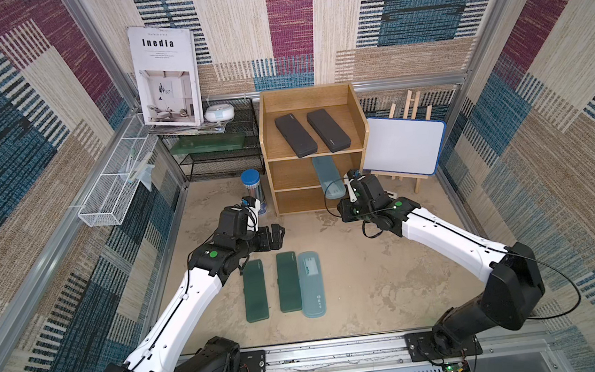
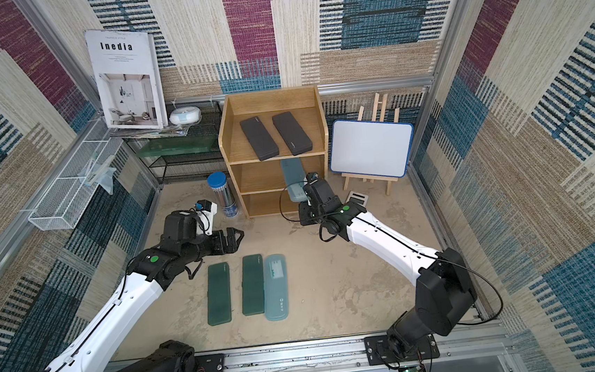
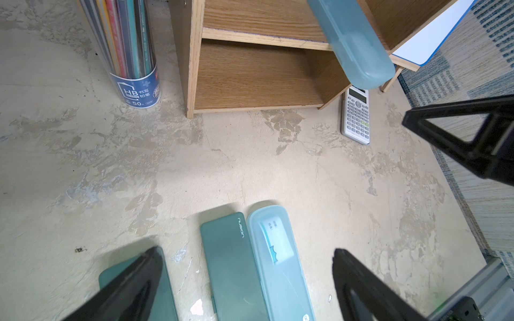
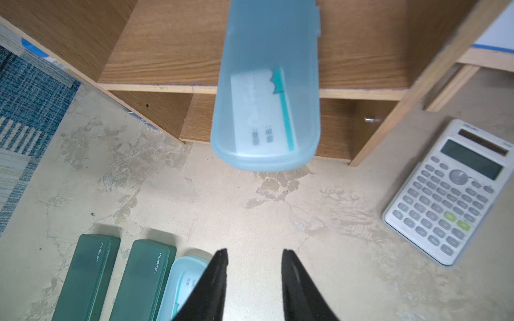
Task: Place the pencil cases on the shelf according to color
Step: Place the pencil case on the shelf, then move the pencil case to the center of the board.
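Note:
The wooden shelf (image 1: pixel 289 174) stands at the back. Two black pencil cases (image 1: pixel 295 135) (image 1: pixel 328 130) lie side by side on its top tier. A light blue case (image 1: pixel 328 177) lies on the middle tier with its near end overhanging the edge (image 4: pixel 267 97). On the floor two dark green cases (image 1: pixel 255 291) (image 1: pixel 288 282) and a second light blue case (image 1: pixel 311 284) lie in a row. My right gripper (image 4: pixel 254 251) hovers just in front of the overhanging case, jaws narrowly apart and empty. My left gripper (image 3: pixel 247 251) is wide open above the far ends of the floor cases.
A white calculator (image 4: pixel 450 191) lies on the floor right of the shelf. A whiteboard on an easel (image 1: pixel 403 146) stands behind it. A pencil tube (image 1: pixel 251 187) stands left of the shelf, beside a black wire rack (image 1: pixel 221 153). A white mesh basket (image 1: pixel 114 186) hangs on the left wall.

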Controlling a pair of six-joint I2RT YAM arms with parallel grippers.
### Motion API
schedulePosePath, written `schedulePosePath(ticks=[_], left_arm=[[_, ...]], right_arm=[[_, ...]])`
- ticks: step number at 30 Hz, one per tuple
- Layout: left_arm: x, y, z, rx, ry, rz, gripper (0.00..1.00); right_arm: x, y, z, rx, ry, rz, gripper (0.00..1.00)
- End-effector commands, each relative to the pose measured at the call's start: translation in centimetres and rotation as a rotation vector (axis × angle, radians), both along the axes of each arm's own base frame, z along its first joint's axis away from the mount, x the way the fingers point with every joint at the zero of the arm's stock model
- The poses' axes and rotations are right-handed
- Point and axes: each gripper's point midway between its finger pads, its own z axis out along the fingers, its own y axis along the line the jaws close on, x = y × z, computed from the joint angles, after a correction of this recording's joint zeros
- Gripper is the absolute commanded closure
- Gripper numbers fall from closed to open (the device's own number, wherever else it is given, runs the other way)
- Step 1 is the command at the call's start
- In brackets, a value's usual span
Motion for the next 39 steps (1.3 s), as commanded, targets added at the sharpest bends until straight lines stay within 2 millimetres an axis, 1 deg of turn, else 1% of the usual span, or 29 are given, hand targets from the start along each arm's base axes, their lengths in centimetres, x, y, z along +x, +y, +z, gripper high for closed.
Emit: schedulePosePath(ticks=[1,8,11,13,15,18,19,21,23,24,27,30,33,36,39], left_arm=[[0.2,0.0,0.3,-0.001,-0.01,0.0,0.01],[0.3,0.0,0.0,0.006,-0.006,0.002,0.0],[0.3,0.0,0.1,0.005,-0.006,0.001,0.0],[0.3,0.0,0.1,0.005,-0.003,0.0,0.01],[0.3,0.0,0.0,0.006,-0.003,0.0,0.0],[0.3,0.0,0.1,0.006,-0.006,0.001,0.0],[0.3,0.0,0.2,0.005,-0.011,0.003,0.01],[0.4,0.1,0.1,0.008,-0.008,0.006,0.0],[0.4,0.1,0.1,0.007,-0.008,0.005,0.01],[0.5,0.2,0.1,0.009,-0.008,0.007,0.01],[0.6,0.3,0.0,0.011,-0.004,0.012,0.01],[0.7,0.7,0.1,0.009,-0.005,0.024,0.0],[0.9,1.3,0.3,-0.001,-0.011,0.045,0.01],[1.2,2.0,0.3,-0.006,-0.013,0.071,0.01],[1.4,2.5,0.1,-0.004,-0.008,0.087,0.0]], right_arm=[[1.8,0.7,0.1,-0.007,-0.019,-0.026,0.68],[5.7,1.6,-0.1,-0.059,-0.051,-0.058,0.65],[6.7,1.8,0.1,-0.072,-0.063,-0.065,0.65],[6.8,1.9,0.5,-0.067,-0.073,-0.066,0.64],[6.5,1.8,1.3,-0.053,-0.078,-0.059,0.62],[5.0,1.3,2.3,-0.022,-0.082,-0.046,0.54],[4.2,1.1,2.7,-0.009,-0.087,-0.042,0.52],[2.4,0.7,2.9,0.014,-0.081,-0.012,0.44],[0.2,0.3,3.2,0.051,-0.077,0.004,0.31],[-0.9,0.1,3.2,0.068,-0.07,0.002,0.26],[-4.9,0.4,3.0,0.132,-0.061,0.049,0.14],[-9.3,1.6,1.5,0.178,-0.025,0.116,0.08],[-13.6,3.3,-0.9,0.206,0.037,0.19,0.04],[-17.1,4.3,-3.4,0.204,0.092,0.214,0.01],[-19.6,4.7,-6.0,0.191,0.138,0.214,0.01]])
